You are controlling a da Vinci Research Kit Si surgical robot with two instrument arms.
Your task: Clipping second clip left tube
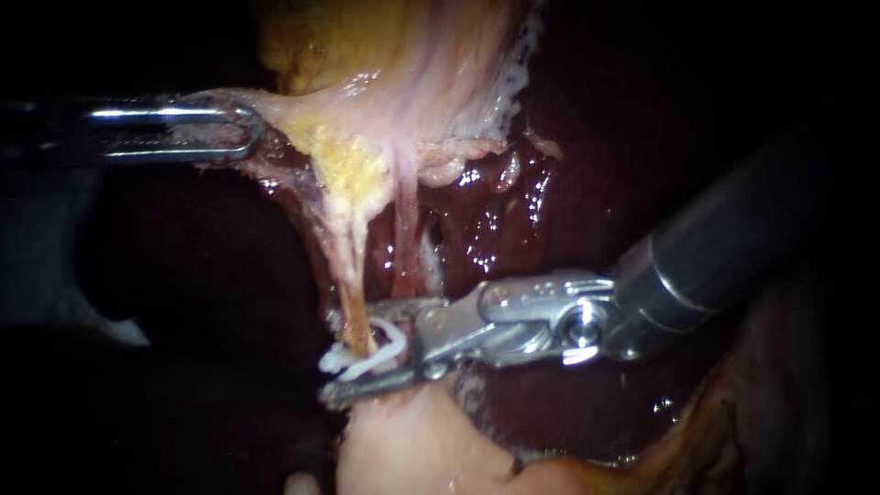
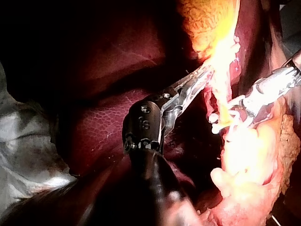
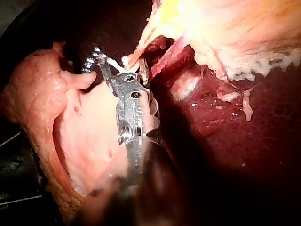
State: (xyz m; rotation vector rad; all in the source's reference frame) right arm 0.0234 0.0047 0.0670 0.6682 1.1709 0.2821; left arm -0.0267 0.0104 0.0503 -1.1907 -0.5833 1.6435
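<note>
Jaws of my left tool (image 1: pixel 246 130) were clamped flat on a fold of pale tissue at the edge of the gallbladder (image 1: pixel 403 64), well to the left of the left tube (image 1: pixel 353 275) and above it in the endoscope view. The fold was drawn taut toward that tool, whose shaft entered level from the left.

The left tube, a yellowish strand, ran down from the gallbladder. The right tube (image 1: pixel 404 225), a redder strand, ran just beside the left tube on its right, with a narrow gap between them. Dark, wet liver (image 1: pixel 500 215) lay behind and to the right of the left tube.

My right tool (image 1: pixel 341 359) entered from the right and reached across to the lower end of the left tube. Its jaws stood apart, one above and one below, gripping a white clip (image 1: pixel 371 359) between them; both jaws appeared to touch the clip. The clip wrapped around the left tube at that lower end. The right tube ran down to the upper jaw. I could not tell whether the clip was fully latched.

A mass of pale pink tissue (image 1: pixel 412 440) lay directly below the left tube, touching the underside of the lower jaw. In the right wrist view the clip showed between the jaw tips, with the pale pink tissue beside the tool.
</note>
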